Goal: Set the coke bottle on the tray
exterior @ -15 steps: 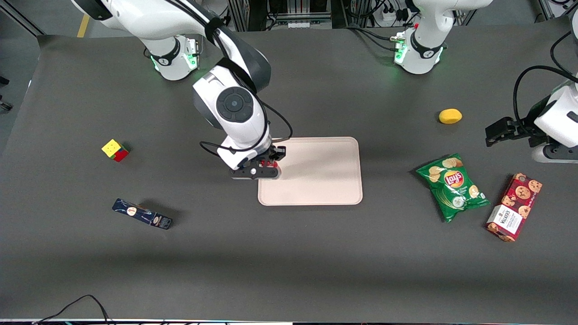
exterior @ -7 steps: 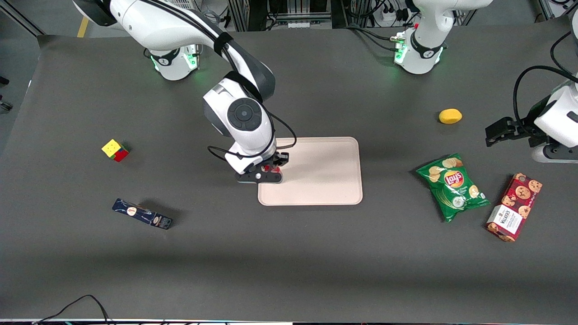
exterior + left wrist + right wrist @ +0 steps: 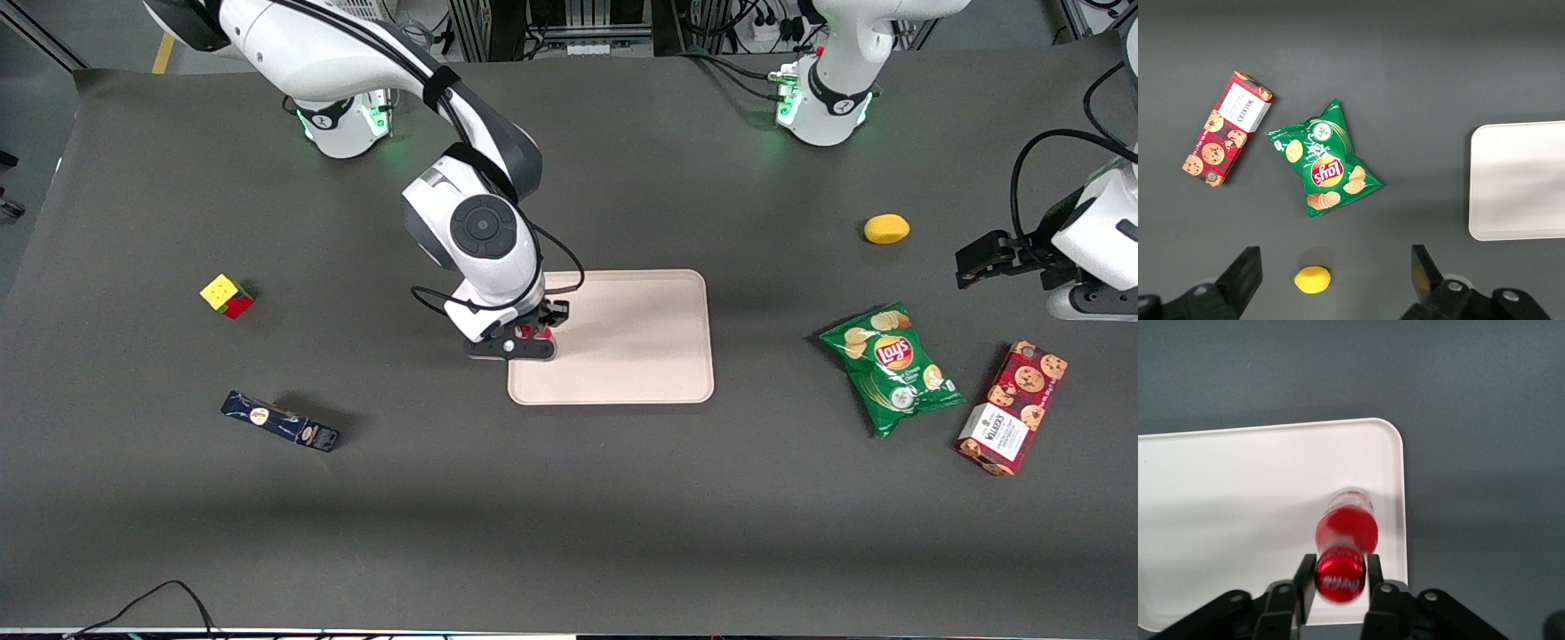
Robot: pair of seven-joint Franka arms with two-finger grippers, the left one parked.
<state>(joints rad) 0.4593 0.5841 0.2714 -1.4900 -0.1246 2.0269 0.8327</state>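
A: Where's the coke bottle?

B: Upright over the tray, near the rim at the working arm's end. The gripper has its 2 fingers around the red cap.

A: Is it resting on the tray?

B: Its clear base looks to be at or just above the surface; I can't tell if it touches. In the front view the gripper hangs over that edge of the tray.

A: So what's left?

B: I'd say transport is done. Only settling, letting go and lifting clear are left.

A: Anything close by?

B: No. The cube, blue box, chips bag, cookie box and lemon lie well apart.
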